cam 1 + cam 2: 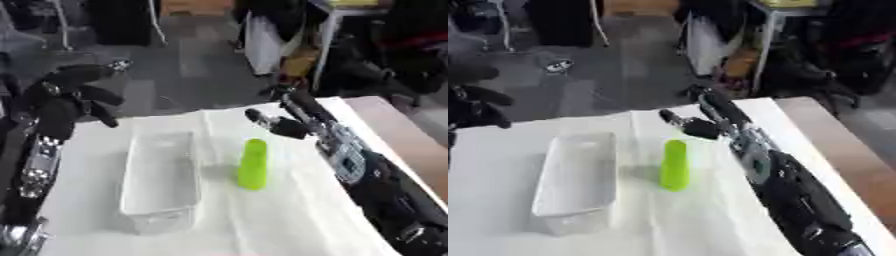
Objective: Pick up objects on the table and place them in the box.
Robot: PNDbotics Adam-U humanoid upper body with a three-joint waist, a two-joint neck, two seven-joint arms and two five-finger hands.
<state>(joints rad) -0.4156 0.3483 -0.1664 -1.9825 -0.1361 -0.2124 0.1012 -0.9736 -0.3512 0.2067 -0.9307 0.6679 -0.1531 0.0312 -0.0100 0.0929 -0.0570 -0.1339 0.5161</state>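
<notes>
A lime-green cylinder [253,164] stands upright on the white table cloth [289,225], just right of a white rectangular plastic box [161,177] that looks empty. My right hand [295,121] hovers up and to the right of the cylinder's top, fingers stretched out and thumb spread toward it, touching nothing. My left hand [72,95] is raised near the table's far left corner, fingers loosely bent, holding nothing.
A brown table edge [411,140] runs along the right of the cloth. Beyond the table's far edge are grey floor, chair legs and dark clutter [289,45].
</notes>
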